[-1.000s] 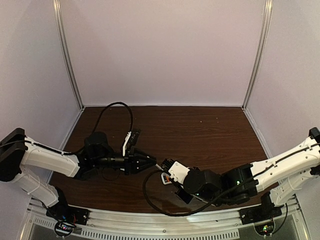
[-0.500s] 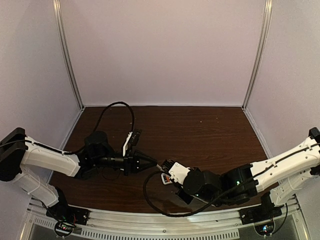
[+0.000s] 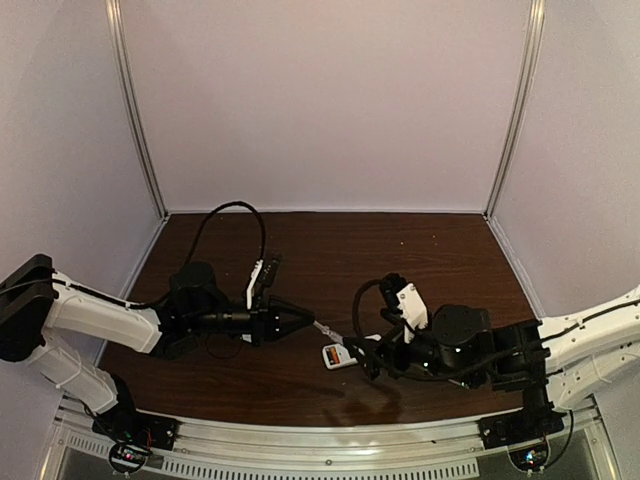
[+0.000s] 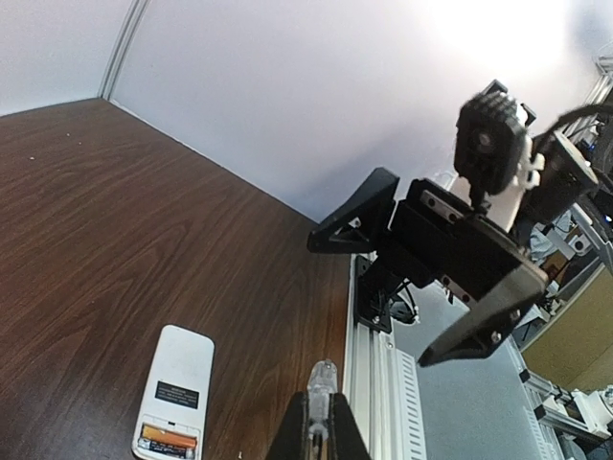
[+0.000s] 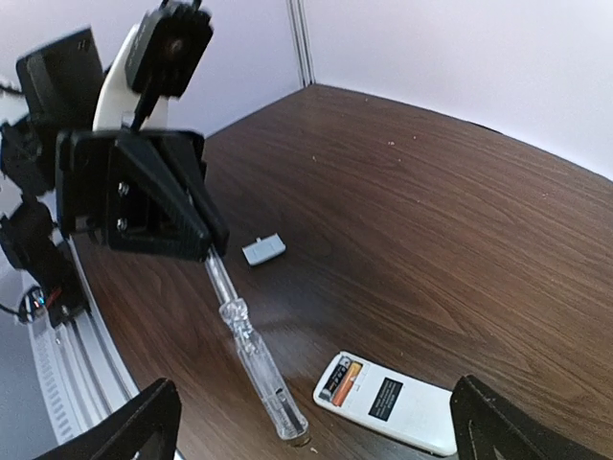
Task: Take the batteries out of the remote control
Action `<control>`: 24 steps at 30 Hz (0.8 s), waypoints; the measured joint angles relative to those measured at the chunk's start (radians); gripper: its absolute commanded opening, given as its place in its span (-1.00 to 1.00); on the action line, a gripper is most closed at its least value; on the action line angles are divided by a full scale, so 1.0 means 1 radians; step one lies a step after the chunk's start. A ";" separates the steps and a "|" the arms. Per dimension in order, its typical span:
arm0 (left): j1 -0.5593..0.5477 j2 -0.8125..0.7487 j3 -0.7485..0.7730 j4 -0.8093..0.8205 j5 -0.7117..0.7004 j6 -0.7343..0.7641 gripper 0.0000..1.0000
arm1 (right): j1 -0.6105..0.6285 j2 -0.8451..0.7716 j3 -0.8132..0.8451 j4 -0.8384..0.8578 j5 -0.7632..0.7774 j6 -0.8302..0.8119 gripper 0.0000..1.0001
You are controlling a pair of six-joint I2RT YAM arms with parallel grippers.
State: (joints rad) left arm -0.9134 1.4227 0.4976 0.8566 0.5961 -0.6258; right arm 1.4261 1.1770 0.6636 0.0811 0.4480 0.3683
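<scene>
dim overall | top glare, left-wrist view | edges perhaps warped

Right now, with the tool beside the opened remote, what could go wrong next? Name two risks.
1. The remote control lies loose: the right gripper is open and off it, so levering with the clear tool held by the left gripper may just slide it.
2. The remote sits near the table's front edge, so a freed orange battery could roll off.

The bench point(image 5: 460, 192) is dark, shiny wood. The remote control point(image 5: 388, 402) is smooth white plastic, and the tool point(image 5: 251, 350) is clear plastic.
</scene>
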 measured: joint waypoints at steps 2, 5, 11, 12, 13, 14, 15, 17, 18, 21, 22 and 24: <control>0.000 0.004 0.000 0.010 -0.009 -0.009 -1.00 | -0.043 -0.053 -0.054 0.080 -0.043 0.024 0.99; 0.000 0.004 0.000 0.016 -0.017 -0.024 -1.00 | -0.113 -0.114 -0.140 0.215 -0.113 0.070 0.99; 0.000 0.015 0.033 0.032 -0.017 -0.061 -1.00 | -0.231 -0.138 -0.295 0.507 -0.290 0.174 0.94; 0.000 0.018 0.040 0.046 -0.017 -0.069 -1.00 | -0.240 -0.132 -0.307 0.547 -0.312 0.187 0.91; 0.000 0.021 0.043 0.060 -0.017 -0.077 -1.00 | -0.248 -0.123 -0.322 0.604 -0.343 0.202 0.90; 0.000 0.023 0.048 0.070 -0.017 -0.085 -1.00 | -0.251 -0.115 -0.331 0.646 -0.364 0.213 0.88; 0.000 0.025 0.053 0.079 -0.017 -0.095 -1.00 | -0.255 -0.101 -0.342 0.705 -0.392 0.227 0.86; 0.000 0.025 0.061 0.091 -0.018 -0.111 -1.00 | -0.256 -0.068 -0.348 0.794 -0.432 0.243 0.81; 0.000 0.025 0.064 0.098 -0.018 -0.120 -1.00 | -0.257 -0.045 -0.349 0.838 -0.452 0.250 0.78; 0.000 0.025 0.063 0.130 -0.018 -0.146 -1.00 | -0.259 0.041 -0.348 0.980 -0.510 0.273 0.71; 0.000 0.024 0.061 0.142 -0.018 -0.155 -1.00 | -0.259 0.071 -0.346 1.015 -0.526 0.278 0.68; 0.000 0.015 0.050 0.157 -0.018 -0.170 -1.00 | -0.259 0.134 -0.340 1.076 -0.557 0.293 0.63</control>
State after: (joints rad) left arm -0.9131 1.4376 0.5472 1.0134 0.5785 -0.7959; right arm 1.1667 1.3109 0.3241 1.1568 -0.1089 0.6609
